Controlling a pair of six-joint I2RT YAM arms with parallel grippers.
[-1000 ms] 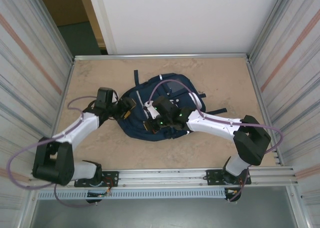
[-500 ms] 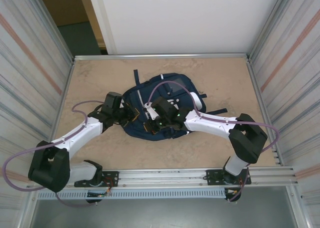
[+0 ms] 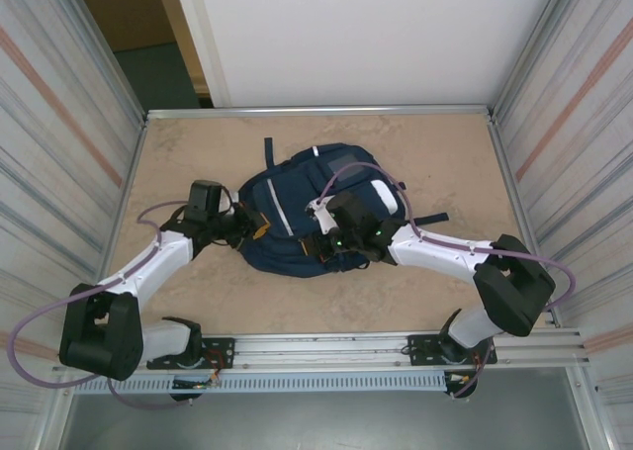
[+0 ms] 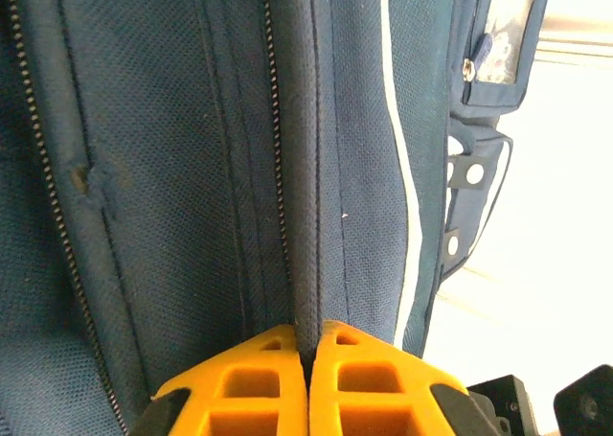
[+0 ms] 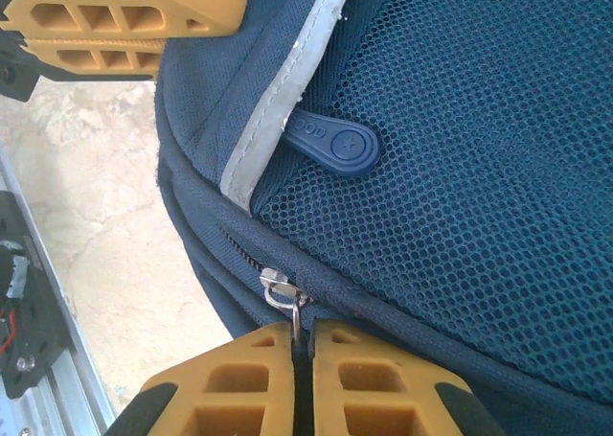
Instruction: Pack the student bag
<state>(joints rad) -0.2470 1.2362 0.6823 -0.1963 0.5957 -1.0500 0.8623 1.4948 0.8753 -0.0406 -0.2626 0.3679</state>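
The student bag [image 3: 297,188] lies flat in the middle of the table, navy blue with thin white stripes. My left gripper [image 3: 259,226] is at its left edge, shut on a raised seam of the bag's fabric [image 4: 305,216] beside a zip; the orange fingers [image 4: 308,332] meet around the fold. My right gripper [image 3: 315,244] is at the bag's near edge, shut on the metal zip pull [image 5: 284,295] between its fingers [image 5: 302,329]. Above the pull are blue mesh [image 5: 479,168], a blue rubber tab [image 5: 330,144] and a white stripe [image 5: 273,110]. The left gripper's fingers [image 5: 124,14] show close by.
Dark straps [image 3: 427,219] trail from the bag's right side and one [image 3: 268,153] from its far left. A clear window pocket [image 4: 508,34] is on the bag. The metal rail [image 3: 326,346] runs along the near edge; corrugated walls [image 3: 59,124] close both sides.
The left gripper closed on the bag's seam and drew back slightly to the left. The right arm shifted right along the bag's near edge, still holding the zip pull.
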